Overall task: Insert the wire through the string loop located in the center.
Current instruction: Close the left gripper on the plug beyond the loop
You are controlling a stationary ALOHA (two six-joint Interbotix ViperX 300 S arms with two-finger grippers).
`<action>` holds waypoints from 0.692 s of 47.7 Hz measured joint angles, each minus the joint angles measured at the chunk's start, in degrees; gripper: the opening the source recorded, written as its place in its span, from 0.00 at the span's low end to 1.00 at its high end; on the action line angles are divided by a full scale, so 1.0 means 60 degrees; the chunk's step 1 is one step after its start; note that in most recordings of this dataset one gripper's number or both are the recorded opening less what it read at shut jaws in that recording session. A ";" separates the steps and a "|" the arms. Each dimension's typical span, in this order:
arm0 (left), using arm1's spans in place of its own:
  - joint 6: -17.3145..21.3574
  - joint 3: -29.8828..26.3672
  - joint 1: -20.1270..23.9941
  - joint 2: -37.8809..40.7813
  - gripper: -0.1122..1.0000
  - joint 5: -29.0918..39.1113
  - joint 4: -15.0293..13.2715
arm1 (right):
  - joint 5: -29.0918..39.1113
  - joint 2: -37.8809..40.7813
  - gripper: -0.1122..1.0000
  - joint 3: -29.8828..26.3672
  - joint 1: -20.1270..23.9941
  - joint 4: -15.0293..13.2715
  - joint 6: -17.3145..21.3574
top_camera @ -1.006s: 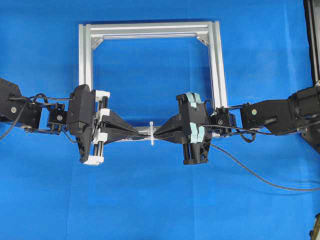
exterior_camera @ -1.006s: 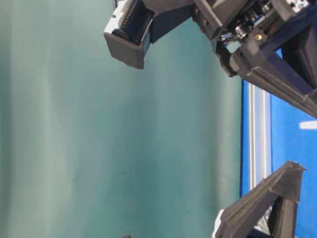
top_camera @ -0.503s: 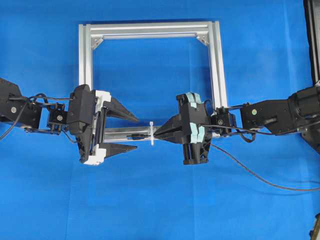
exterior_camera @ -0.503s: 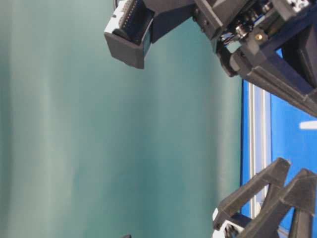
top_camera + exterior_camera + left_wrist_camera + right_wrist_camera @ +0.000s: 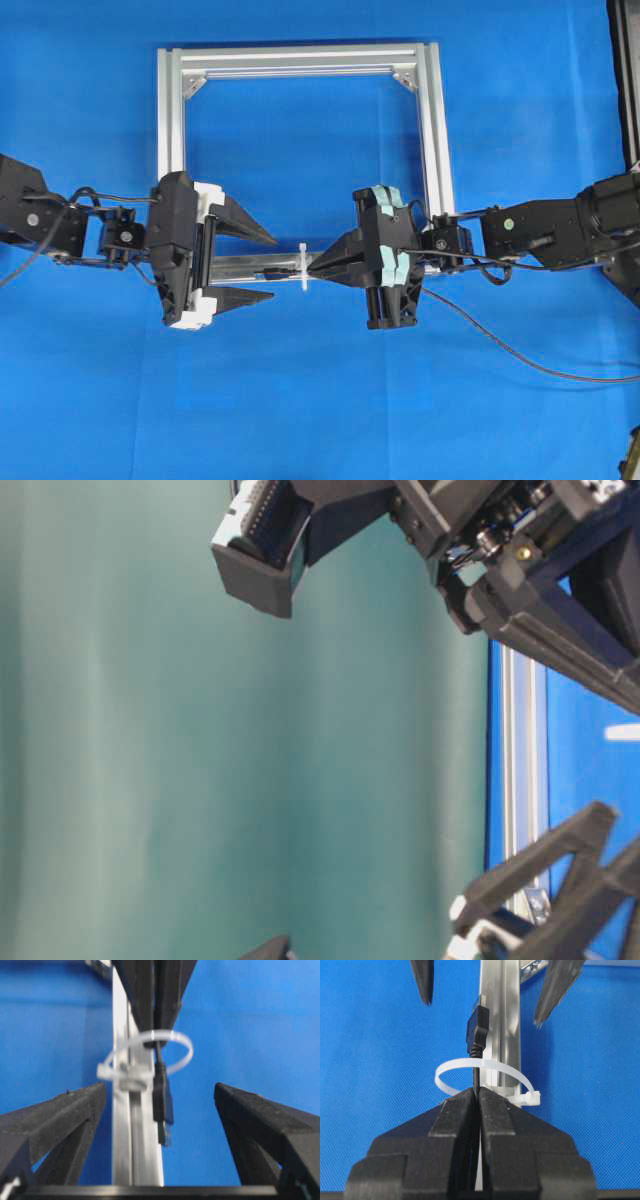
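Wire: the wire [image 5: 478, 1035] already has its plug tip through the string loop [image 5: 485, 1067], pointing toward the left hand; its tail trails off toward the bench's right edge.
String loop: tied at the middle of the frame bar [image 5: 240, 266] nearest the bench's front edge.
Right hand: the right hand [image 5: 479, 1097] is clamped on the wire just behind the loop.
Left hand: the left hand [image 5: 161, 1105] stands wide apart, one finger on each side of the plug, gripping nothing.
Step in hand: probably taking the plug from the far side.
How to do it well: centre the left hand's fingers on the plug body, close squarely, and keep clear of the loop and bar; the right hand should hold until that grip is firm.
Poor view: the table-level view shows little; contact there cannot be judged.
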 measured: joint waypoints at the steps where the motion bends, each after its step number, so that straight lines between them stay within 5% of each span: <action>1: 0.0000 -0.0029 0.0000 0.0044 0.91 0.0044 0.0000 | 0.0000 0.0000 0.07 0.0000 0.0015 0.0000 0.0000; 33: -0.0015 -0.0220 0.0029 0.0337 0.91 0.0220 0.0000 | 0.0000 0.0000 0.07 0.0015 0.0000 -0.0015 0.0000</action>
